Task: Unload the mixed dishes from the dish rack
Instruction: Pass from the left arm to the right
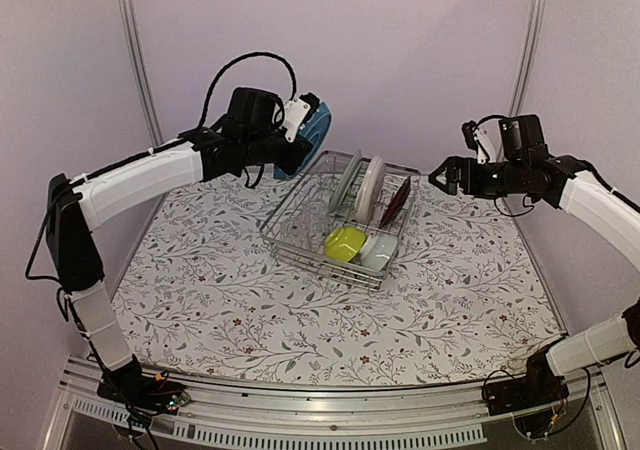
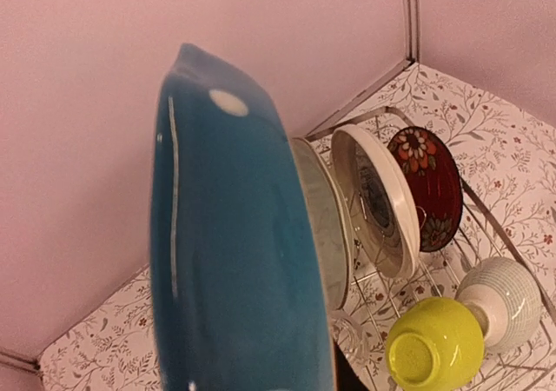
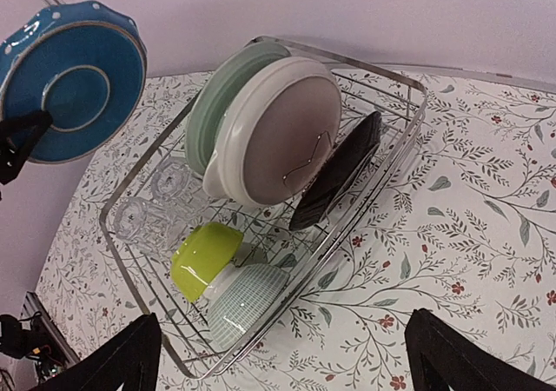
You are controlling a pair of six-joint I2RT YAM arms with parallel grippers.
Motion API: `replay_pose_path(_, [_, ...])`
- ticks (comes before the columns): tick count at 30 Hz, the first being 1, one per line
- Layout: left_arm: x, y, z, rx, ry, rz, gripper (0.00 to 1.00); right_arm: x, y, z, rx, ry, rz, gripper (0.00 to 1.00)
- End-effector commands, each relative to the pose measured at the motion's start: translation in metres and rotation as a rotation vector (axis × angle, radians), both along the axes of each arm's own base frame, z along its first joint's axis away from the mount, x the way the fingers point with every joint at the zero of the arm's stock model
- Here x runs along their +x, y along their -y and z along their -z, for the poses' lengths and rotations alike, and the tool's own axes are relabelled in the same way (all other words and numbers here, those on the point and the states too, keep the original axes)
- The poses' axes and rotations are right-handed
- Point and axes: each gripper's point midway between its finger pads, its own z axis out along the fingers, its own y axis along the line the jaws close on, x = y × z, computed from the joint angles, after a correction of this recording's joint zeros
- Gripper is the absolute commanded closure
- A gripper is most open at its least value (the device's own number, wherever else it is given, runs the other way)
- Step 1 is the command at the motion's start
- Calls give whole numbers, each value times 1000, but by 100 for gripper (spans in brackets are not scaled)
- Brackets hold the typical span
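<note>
My left gripper (image 1: 297, 133) is shut on the blue plate (image 1: 314, 133) and holds it in the air above and to the left of the dish rack (image 1: 288, 236). The plate fills the left wrist view (image 2: 234, 235) and hides the fingers; it also shows in the right wrist view (image 3: 74, 78). In the rack stand the pale green plate (image 1: 347, 182), the white plate (image 1: 368, 190) and the dark red plate (image 1: 397, 200). The yellow-green bowl (image 3: 204, 256) and the pale bowl (image 3: 248, 300) lie at its near end. Clear glasses (image 3: 169, 182) lie beside them. My right gripper (image 1: 440, 177) is open and empty, in the air to the right of the rack.
The rack sits toward the back of the table on a floral cloth (image 1: 300, 320). The pink back wall (image 1: 400, 50) with two metal posts (image 1: 135, 50) stands close behind it. A metal rail (image 1: 330, 400) runs along the near edge by the arm bases.
</note>
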Motion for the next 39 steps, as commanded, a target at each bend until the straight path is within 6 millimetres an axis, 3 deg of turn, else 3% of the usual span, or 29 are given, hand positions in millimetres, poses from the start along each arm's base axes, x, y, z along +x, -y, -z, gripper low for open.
replay_pose_path(1, [-31,-2,-76,24,346,27,100,-12,-9,-27,56,-22,-58,1])
replay_pose_path(3, [-45,-2,-79,85,432,36,100,-15,-15,-38,90,-36,-83,1])
replay_pose_path(9, [-83,11,-61,319,620,85,100,-23,-32,-70,199,-90,-145,1])
replay_pose_path(15, [-111,28,-40,497,759,133,100,-24,-48,-78,264,-174,-197,3])
replay_pose_path(19, [-126,42,-30,595,850,152,100,-26,-60,-67,244,-244,-219,7])
replay_pose_path(27, [-130,61,-9,767,960,144,100,-23,-77,-29,176,-364,-225,21])
replay_pose_path(36, [-132,75,3,848,997,162,100,-21,-91,-11,149,-408,-237,31])
replay_pose_path(39, [-134,78,5,857,1009,167,100,-17,-92,-3,136,-420,-227,39])
